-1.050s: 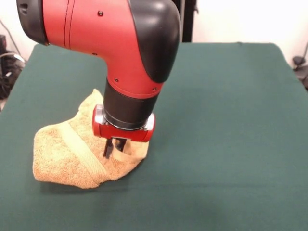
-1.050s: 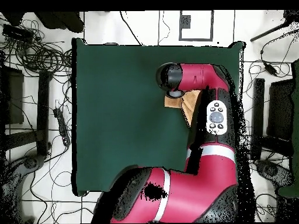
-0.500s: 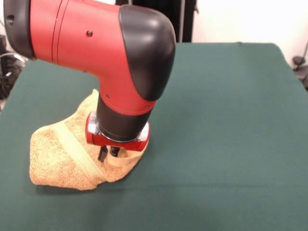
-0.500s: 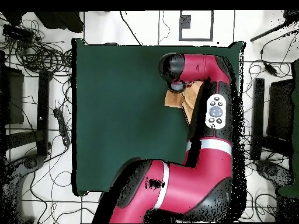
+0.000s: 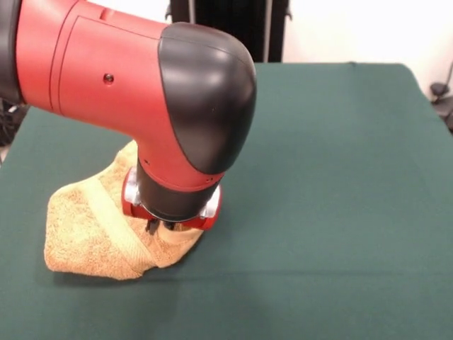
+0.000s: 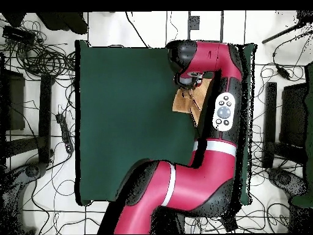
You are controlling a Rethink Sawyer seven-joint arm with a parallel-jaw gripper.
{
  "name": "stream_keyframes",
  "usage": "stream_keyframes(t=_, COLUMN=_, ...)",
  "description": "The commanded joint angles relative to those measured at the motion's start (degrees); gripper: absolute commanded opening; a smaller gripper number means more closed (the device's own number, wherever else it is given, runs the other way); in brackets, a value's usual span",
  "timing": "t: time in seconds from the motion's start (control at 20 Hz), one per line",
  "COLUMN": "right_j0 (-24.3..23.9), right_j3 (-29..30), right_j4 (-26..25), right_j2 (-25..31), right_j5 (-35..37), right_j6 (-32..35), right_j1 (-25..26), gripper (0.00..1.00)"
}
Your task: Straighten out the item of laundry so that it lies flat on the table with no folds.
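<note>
The item of laundry [image 5: 81, 237], an orange-tan towel with a paler band [image 5: 113, 223], lies bunched and folded on the green table [image 5: 340, 177] at the front view's near left. My gripper [image 5: 160, 227] points down at a slant and presses into the towel's right part, its tips half sunk in the cloth under the red wrist. In the overhead view only a tan patch of the towel [image 6: 181, 103] shows beside the arm [image 6: 220, 116], near the table's [image 6: 122, 110] right side; the gripper itself shows at the wrist's tip there.
The bulky red and black arm [image 5: 141, 92] hangs over the towel's far part and hides it. Cables and stands [image 6: 36, 92] lie on the floor round the table.
The arm has leaned towards the camera. The gripper has tilted, its tips still in the towel, which has shifted slightly to the left.
</note>
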Motion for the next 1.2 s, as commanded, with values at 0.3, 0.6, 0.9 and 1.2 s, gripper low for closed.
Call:
stream_keyframes(t=0.3, right_j0=1.4, right_j3=-10.7, right_j4=-6.7, right_j2=12.9, right_j5=10.8, right_j6=-21.2, right_j1=2.6, gripper=0.00)
stream_keyframes(t=0.6, right_j0=1.4, right_j3=-11.2, right_j4=-10.3, right_j2=16.5, right_j5=10.8, right_j6=-24.4, right_j1=-0.6, gripper=0.00)
stream_keyframes(t=0.9, right_j0=0.4, right_j3=-9.2, right_j4=-10.9, right_j2=19.0, right_j5=4.6, right_j6=-36.0, right_j1=-3.3, gripper=0.00)
stream_keyframes(t=1.2, right_j0=-0.9, right_j3=-9.3, right_j4=-13.1, right_j2=24.5, right_j5=8.5, right_j6=-33.9, right_j1=-4.5, gripper=0.00)
